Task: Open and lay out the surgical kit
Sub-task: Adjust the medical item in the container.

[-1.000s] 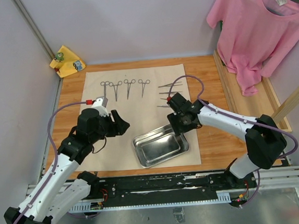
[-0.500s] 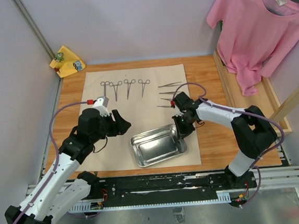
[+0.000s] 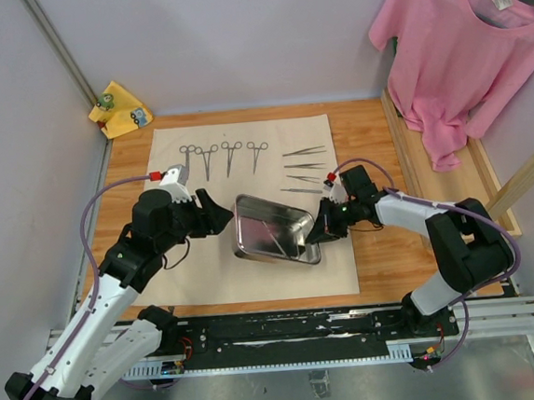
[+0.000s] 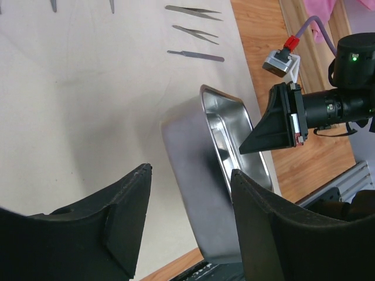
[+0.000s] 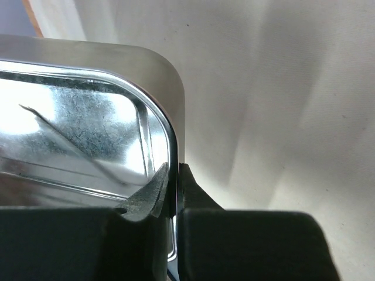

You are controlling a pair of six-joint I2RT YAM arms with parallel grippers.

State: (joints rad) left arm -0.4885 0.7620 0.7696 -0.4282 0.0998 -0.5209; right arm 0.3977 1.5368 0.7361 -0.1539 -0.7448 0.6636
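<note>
Although the left hand hangs where it was a second ago, fingers apart and holding nothing, over the beige cloth wrap spread flat on the worktop, the scene to its right has changed. At the far edge of the cloth the four ring-handled forceps lie in their row, untouched. The steel tray, which lay flat nearer the cloth's front edge, now sits toward its middle, just beside the left fingers, and is tipped. Its left edge is raised and its right rim is low. Beyond it the slim tweezers lie in a column, apart from the tray. The right hand, open over the tray's corner a second ago, is now clamped on that right rim, and the wrist view shows metal pinched between its fingers. From above the tray looks empty, so I judge that only its placing is left.
</note>
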